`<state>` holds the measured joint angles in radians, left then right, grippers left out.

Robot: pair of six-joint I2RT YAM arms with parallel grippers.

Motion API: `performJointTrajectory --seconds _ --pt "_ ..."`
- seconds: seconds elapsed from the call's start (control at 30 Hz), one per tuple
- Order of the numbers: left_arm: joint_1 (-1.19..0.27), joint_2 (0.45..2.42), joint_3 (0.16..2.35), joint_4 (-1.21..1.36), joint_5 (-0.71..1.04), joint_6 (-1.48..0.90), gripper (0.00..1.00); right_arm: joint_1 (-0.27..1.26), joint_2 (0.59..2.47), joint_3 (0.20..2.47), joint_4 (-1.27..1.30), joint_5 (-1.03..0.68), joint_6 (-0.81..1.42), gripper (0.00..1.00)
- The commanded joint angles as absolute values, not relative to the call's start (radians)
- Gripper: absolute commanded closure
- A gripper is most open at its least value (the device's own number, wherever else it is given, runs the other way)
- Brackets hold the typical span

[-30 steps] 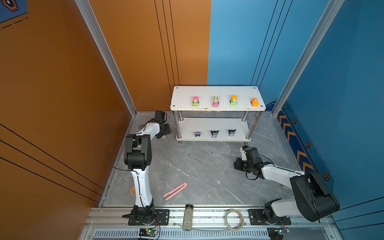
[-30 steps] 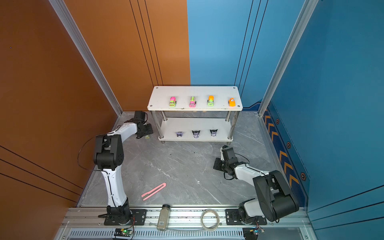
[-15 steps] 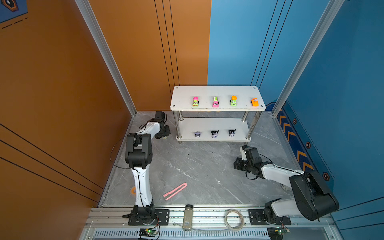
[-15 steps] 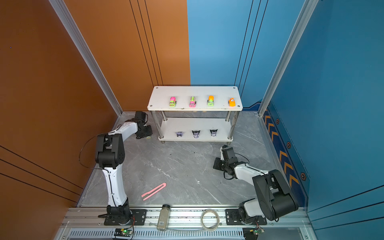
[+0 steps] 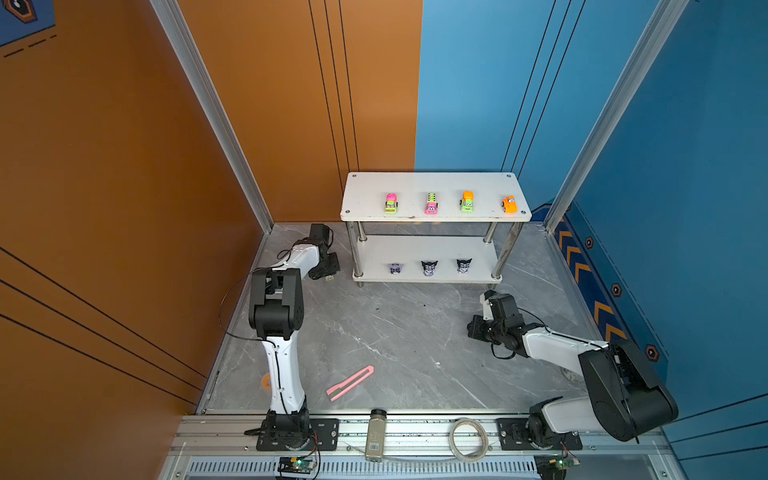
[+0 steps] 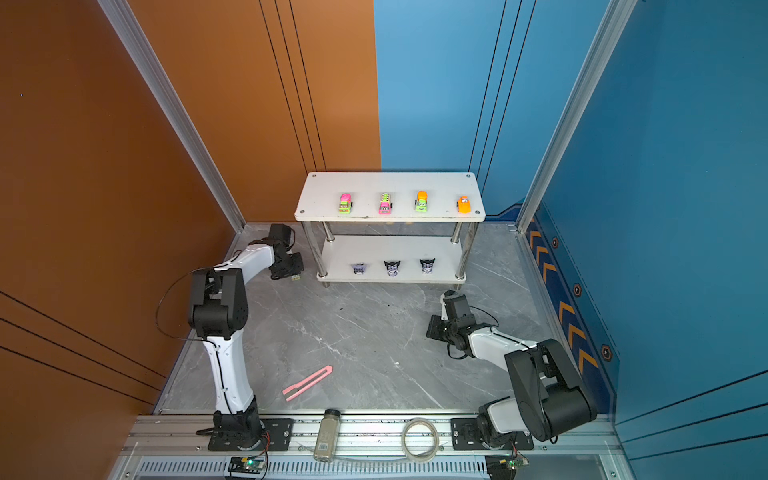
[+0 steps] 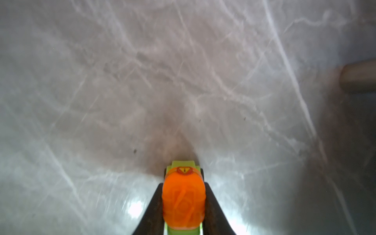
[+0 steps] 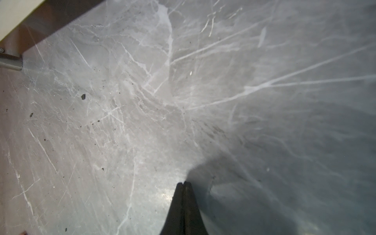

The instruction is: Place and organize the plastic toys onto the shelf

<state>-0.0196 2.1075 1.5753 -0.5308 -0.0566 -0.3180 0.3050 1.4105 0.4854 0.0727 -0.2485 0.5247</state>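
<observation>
Left end effector (image 7: 183,184) pinches a rounded orange-and-green plastic car (image 7: 183,205).

Top views bright and sharp; wrist views soft, glary.

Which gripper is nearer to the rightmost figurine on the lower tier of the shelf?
Right. The right gripper is low before the shelf, just in front of the rightmost figurine; the left gripper is past the shelf's opposite, left end.

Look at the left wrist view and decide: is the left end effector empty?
No, the left end effector has an orange-and-green toy car clamped between its fingers.
</observation>
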Motion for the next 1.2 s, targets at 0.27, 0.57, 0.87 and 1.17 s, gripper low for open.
performJointTrajectory --seconds 0.27,0.57,0.87,1.17 --pt "-0.018 1.615 1.370 -0.574 -0.260 -0.361 0.83 0.298 1.384 0.488 0.061 -0.271 0.533 1.00" --pt "-0.185 1.395 1.499 -0.677 -0.365 -0.326 0.84 0.303 1.362 0.485 0.058 -0.289 0.538 1.00" --pt "-0.401 1.514 1.950 -0.881 -0.327 -0.255 0.82 0.306 1.328 0.480 0.047 -0.293 0.540 1.00" --pt "-0.483 1.770 2.367 -1.116 -0.291 -0.203 0.82 0.305 1.305 0.477 0.034 -0.285 0.537 1.00"
